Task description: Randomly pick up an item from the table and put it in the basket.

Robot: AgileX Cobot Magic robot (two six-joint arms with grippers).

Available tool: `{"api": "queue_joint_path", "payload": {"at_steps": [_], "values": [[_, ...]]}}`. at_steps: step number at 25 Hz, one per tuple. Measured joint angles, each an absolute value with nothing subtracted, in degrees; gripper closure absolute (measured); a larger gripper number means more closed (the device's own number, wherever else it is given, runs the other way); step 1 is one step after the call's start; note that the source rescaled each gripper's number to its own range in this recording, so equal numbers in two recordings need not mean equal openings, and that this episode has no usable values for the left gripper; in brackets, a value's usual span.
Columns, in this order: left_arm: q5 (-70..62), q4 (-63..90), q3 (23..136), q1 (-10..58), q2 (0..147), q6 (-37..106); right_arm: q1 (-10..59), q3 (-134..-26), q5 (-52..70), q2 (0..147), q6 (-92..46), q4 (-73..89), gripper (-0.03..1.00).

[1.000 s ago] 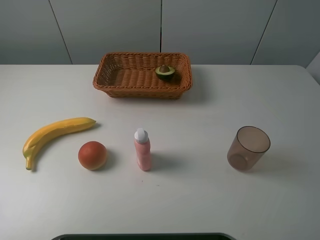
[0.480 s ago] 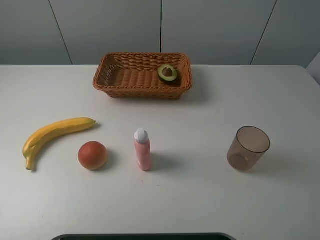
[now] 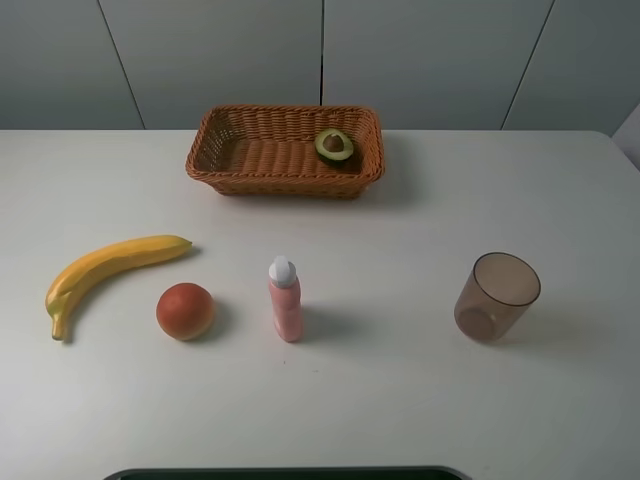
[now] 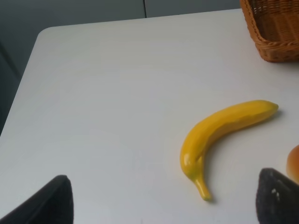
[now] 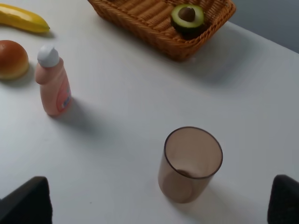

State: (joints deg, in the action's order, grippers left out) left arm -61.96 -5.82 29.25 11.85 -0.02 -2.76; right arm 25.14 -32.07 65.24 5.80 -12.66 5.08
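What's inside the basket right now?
Only the halved avocado, cut face up with its brown pit showing, at the right end of the basket. The remaining woven floor looks bare. The near wall hides a thin strip of floor behind it.

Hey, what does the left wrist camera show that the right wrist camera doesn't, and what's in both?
Only the left wrist view shows the whole banana down to its stem, plus the table's rounded far corner.

Only the right wrist view shows the halved avocado lying cut side up in the basket, the pink bottle and the translucent brown cup, both standing upright.

Both share the white table, part of the basket, a bit of the banana and the orange-red fruit, which the left wrist view only clips at its edge.
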Motion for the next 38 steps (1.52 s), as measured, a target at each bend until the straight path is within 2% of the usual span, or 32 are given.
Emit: {"api": "queue_joint_path", "payload": {"at_steps": [16, 27, 31, 38], "values": [[-62.0, -5.8, 29.2, 11.9, 0.0, -2.8, 24.3, -29.3, 63.3, -0.1, -11.6, 5.1, -0.03], [-62.0, -5.8, 29.2, 11.9, 0.0, -2.8, 4.5, -29.3, 63.3, -0.1, -12.4, 5.1, -0.03], [-62.0, -5.8, 29.2, 11.9, 0.0, -2.8, 1.8, -29.3, 63.3, -0.1, -12.4, 5.1, -0.03], [-62.0, -5.8, 29.2, 11.9, 0.0, -2.8, 1.2, -29.3, 63.3, -0.1, -12.4, 5.1, -0.03]]}}
